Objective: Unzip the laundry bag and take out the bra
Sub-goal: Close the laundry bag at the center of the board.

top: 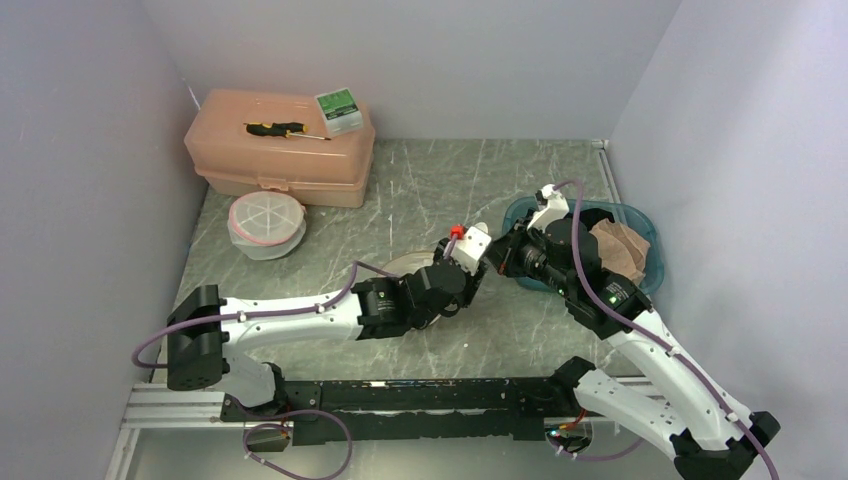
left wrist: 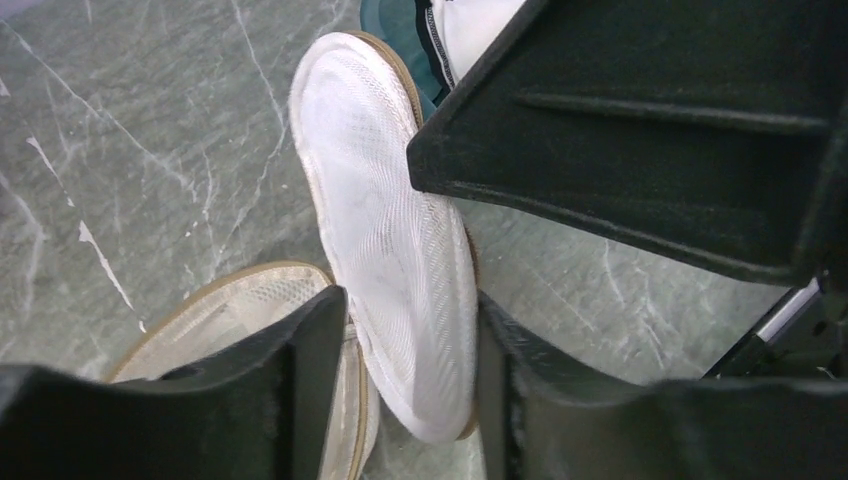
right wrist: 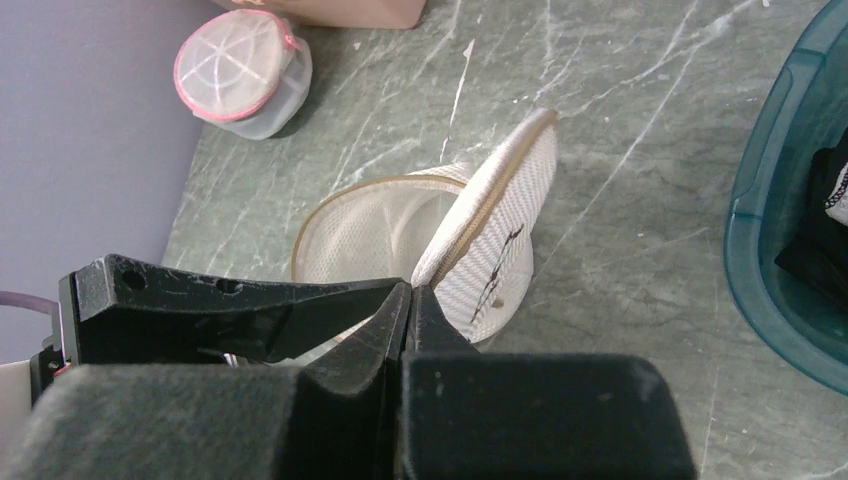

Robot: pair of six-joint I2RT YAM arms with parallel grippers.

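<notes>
**Laundry bag open between both grippers; bra not identified**

The left gripper was about half open and closing, its fingers on either side of the raised half of the laundry bag. The right gripper was closed tight with no gap at the tips, which touched the tan zip tape. Whether a zip pull lay between them could not be told. The bag was held up above the centre of the table, its other half hanging open.

Handling, as judged: light, thin mesh on a springy rim, soft and likely to slide on the smooth top unless one gripper anchors it. The stiffened zip edge offers the best hold. The bra was not made out, and the dark marks on the mesh were unclear.

A teal bin holding brown cloth stood just beside the bag at 3 o'clock, the nearest obstruction to the right arm. A round lidded container at 9 o'clock and a peach toolbox bearing a screwdriver at 10 o'clock stood well apart.
</notes>
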